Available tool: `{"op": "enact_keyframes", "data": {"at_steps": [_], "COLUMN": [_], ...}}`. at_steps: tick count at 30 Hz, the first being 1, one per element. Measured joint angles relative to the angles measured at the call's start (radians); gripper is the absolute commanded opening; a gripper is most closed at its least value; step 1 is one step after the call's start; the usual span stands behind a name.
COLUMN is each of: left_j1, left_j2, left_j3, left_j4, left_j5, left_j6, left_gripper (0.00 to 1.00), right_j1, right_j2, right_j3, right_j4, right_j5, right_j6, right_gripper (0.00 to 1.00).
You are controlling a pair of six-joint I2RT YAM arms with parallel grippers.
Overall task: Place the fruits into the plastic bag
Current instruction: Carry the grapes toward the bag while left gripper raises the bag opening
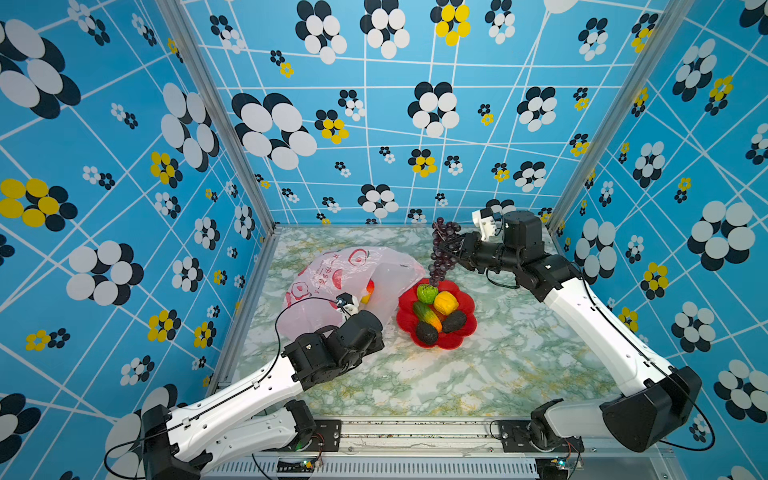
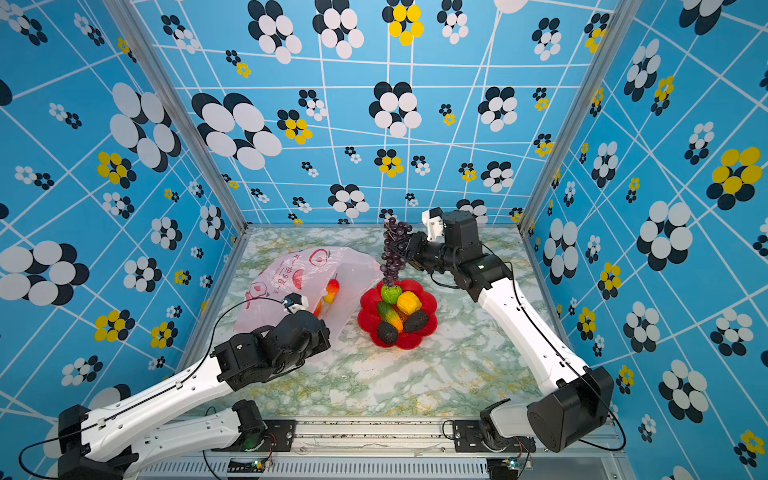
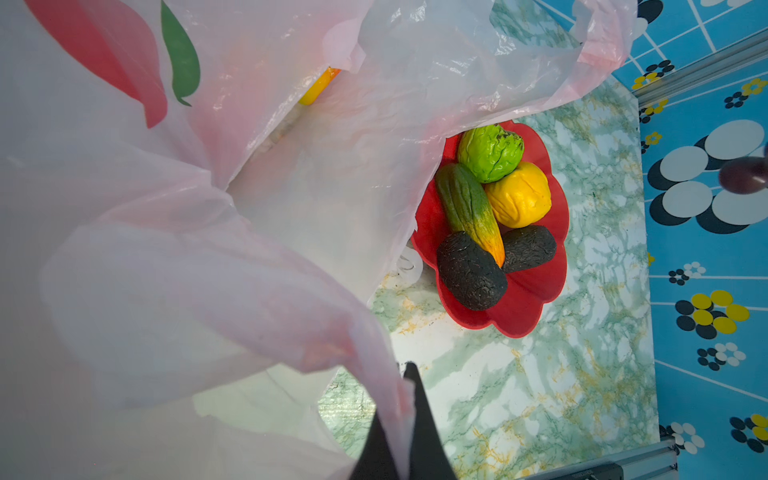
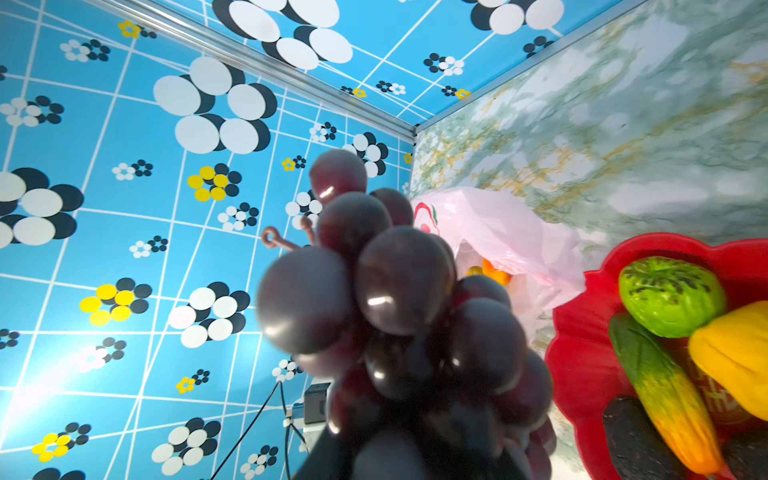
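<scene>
Two arms are catalogued. Right arm: stretched far across the counter (image 1: 457, 382), with the right tool (image 1: 451, 248) clamped on the grape bunch (image 1: 439, 259), which is hung over the far edge of the red dish (image 1: 465, 337). Left arm: kept low, with the left tool (image 3: 401, 415) pinched shut on the plastic bag (image 1: 328, 274). Five fruits (image 1: 428, 316) are held in the dish, and one orange-yellow fruit (image 2: 331, 291) is seen inside the bag.

Glossy grape bunch (image 4: 399, 282), crinkly translucent plastic bag (image 3: 166, 270)

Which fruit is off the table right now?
The dark purple grape bunch: it hangs in the air from the right gripper, by the far rim of the red dish. The rest lie in the dish or inside the plastic bag.
</scene>
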Motion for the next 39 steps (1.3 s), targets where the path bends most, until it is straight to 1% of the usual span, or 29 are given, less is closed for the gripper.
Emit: {"op": "enact_keyframes", "data": {"at_steps": [6, 14, 28, 32, 39], "left_j1": [0.015, 0.033, 0.108, 0.129, 0.163], "left_j2": [0.001, 0.001, -0.002, -0.002, 0.001], "left_j3": [0.043, 0.058, 0.083, 0.097, 0.107], "left_j4": [0.0, -0.001, 0.005, 0.026, 0.052], "left_j5": [0.027, 0.049, 0.092, 0.098, 0.096], "left_j6": [0.029, 0.047, 0.056, 0.056, 0.056], "left_gripper": [0.0, 0.0, 0.0, 0.0, 0.0], "right_j1": [0.082, 0.157, 0.273, 0.296, 0.301], "right_j2": [0.092, 0.24, 0.474, 0.51, 0.517], "right_j3": [0.047, 0.089, 0.098, 0.066, -0.052], "right_j4": [0.08, 0.145, 0.275, 0.332, 0.386], "right_j5": [0.002, 0.005, -0.007, -0.024, -0.04], "right_j6": [0.022, 0.035, 0.082, 0.108, 0.142], "right_gripper": [0.33, 0.32, 0.3, 0.29, 0.29]}}
